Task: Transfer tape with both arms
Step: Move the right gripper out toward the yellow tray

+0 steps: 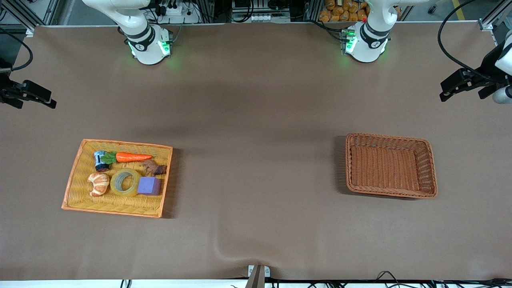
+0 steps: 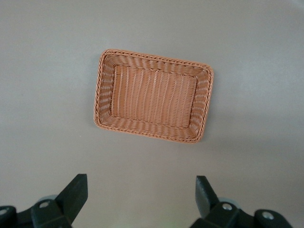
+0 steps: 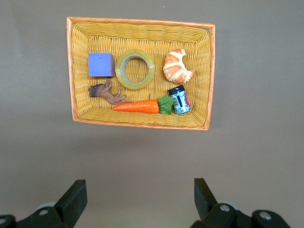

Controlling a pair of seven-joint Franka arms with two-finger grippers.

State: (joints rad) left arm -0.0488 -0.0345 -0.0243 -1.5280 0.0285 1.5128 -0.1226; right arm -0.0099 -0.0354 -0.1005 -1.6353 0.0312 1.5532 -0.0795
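The tape (image 1: pixel 116 185), a yellowish translucent ring, lies flat in a yellow wicker tray (image 1: pixel 120 142) toward the right arm's end of the table. In the tray it sits between a croissant (image 1: pixel 99 183) and a purple cube (image 1: pixel 149 186). It also shows in the right wrist view (image 3: pixel 121 71). My right gripper (image 3: pixel 141 185) is open and empty, high over the table beside the tray; it shows in the front view (image 1: pixel 50 103) at the edge. My left gripper (image 2: pixel 141 183) is open and empty, high above the table near a brown wicker basket (image 2: pixel 102 95), and also shows in the front view (image 1: pixel 445 95).
The tray also holds a carrot (image 1: pixel 132 157), a small can (image 1: pixel 101 160) and a brown figure (image 1: pixel 154 168). The empty brown basket (image 1: pixel 390 137) stands toward the left arm's end. A brown cloth covers the table, with a wrinkle near its front edge (image 1: pixel 224 248).
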